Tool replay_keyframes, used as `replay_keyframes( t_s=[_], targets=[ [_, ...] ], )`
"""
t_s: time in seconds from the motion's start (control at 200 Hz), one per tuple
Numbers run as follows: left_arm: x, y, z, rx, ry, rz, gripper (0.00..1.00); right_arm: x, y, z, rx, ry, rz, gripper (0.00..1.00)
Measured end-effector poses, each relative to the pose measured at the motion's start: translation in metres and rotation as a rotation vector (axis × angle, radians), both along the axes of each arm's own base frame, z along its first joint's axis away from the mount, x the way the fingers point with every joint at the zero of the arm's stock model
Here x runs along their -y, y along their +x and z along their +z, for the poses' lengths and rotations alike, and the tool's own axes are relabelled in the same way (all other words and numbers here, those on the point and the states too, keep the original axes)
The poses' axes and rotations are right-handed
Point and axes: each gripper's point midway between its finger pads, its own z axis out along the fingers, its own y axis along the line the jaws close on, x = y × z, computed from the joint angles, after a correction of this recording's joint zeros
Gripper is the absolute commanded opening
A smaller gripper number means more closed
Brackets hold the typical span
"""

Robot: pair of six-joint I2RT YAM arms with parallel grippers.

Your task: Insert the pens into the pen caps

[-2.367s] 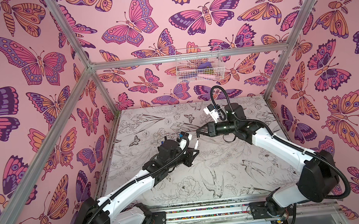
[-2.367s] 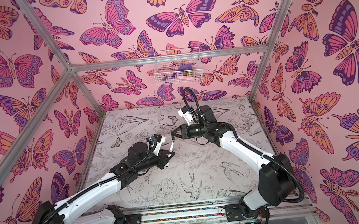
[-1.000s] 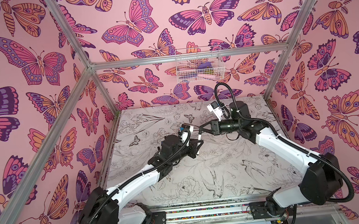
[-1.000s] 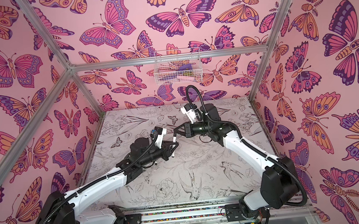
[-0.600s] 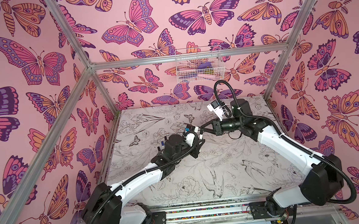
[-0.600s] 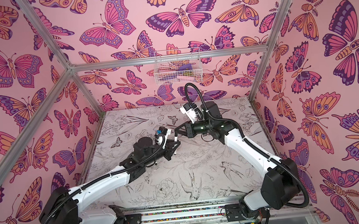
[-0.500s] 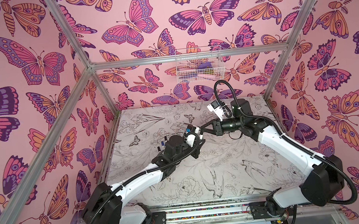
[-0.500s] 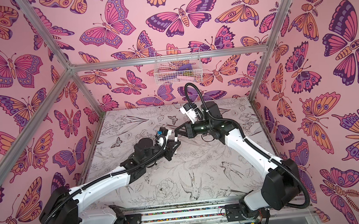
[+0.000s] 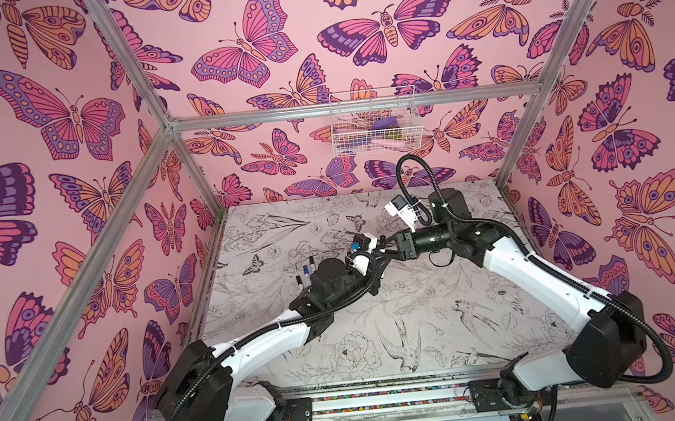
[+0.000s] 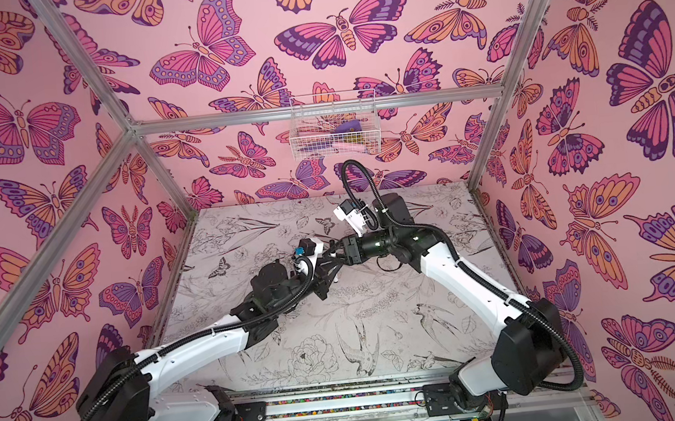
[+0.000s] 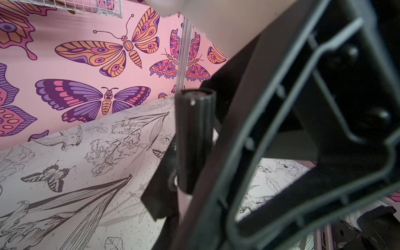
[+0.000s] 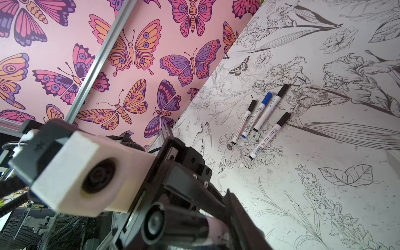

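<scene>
My left gripper [image 9: 374, 258] hangs above the middle of the table, shut on the white barrel of a pen [image 11: 183, 200]. A black pen cap [image 11: 194, 140] sits on that pen's end, seen end-on in the right wrist view [image 12: 173, 225]. My right gripper [image 9: 387, 245] meets it from the right, open, with one finger [image 12: 242, 218] beside the barrel and the cap free on its other side. Several capped pens [image 12: 259, 121], mostly black-capped and one blue, lie side by side on the table [image 9: 441, 315] left of the grippers [image 9: 305, 270].
A white wire basket [image 9: 374, 121] hangs on the back wall. Aluminium frame posts [image 9: 520, 120] and butterfly walls close in the table's sides. The left wrist camera housing [image 12: 86, 173] is close to my right gripper.
My right gripper's jaws have opened off the black cap, which stays on the pen. The left gripper has moved a little to the right with the pen still in it.
</scene>
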Motion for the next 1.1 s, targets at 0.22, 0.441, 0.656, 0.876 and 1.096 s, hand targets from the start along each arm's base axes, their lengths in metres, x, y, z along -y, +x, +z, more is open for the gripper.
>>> replay_keyframes(
  t_s=[0.22, 0.441, 0.656, 0.876, 1.096],
  targets=[
    [0.000, -0.003, -0.012, -0.029, -0.005, -0.002, 0.00, 0.002, 0.007, 0.005, 0.012, 0.008, -0.043, 0.47],
    [0.003, -0.005, -0.021, -0.057, 0.000, -0.008, 0.00, 0.002, 0.010, 0.010, 0.025, 0.020, -0.061, 0.39],
    [0.003, -0.005, -0.019, -0.058, -0.010, -0.008, 0.00, 0.002, 0.011, 0.010, 0.023, 0.019, -0.068, 0.23],
    [0.003, -0.004, -0.020, -0.075, -0.017, -0.004, 0.00, 0.007, 0.020, 0.007, 0.068, 0.001, -0.095, 0.07],
    [0.001, 0.000, -0.028, -0.057, 0.056, 0.017, 0.00, 0.008, 0.021, -0.004, 0.081, -0.016, -0.094, 0.03]
  ],
)
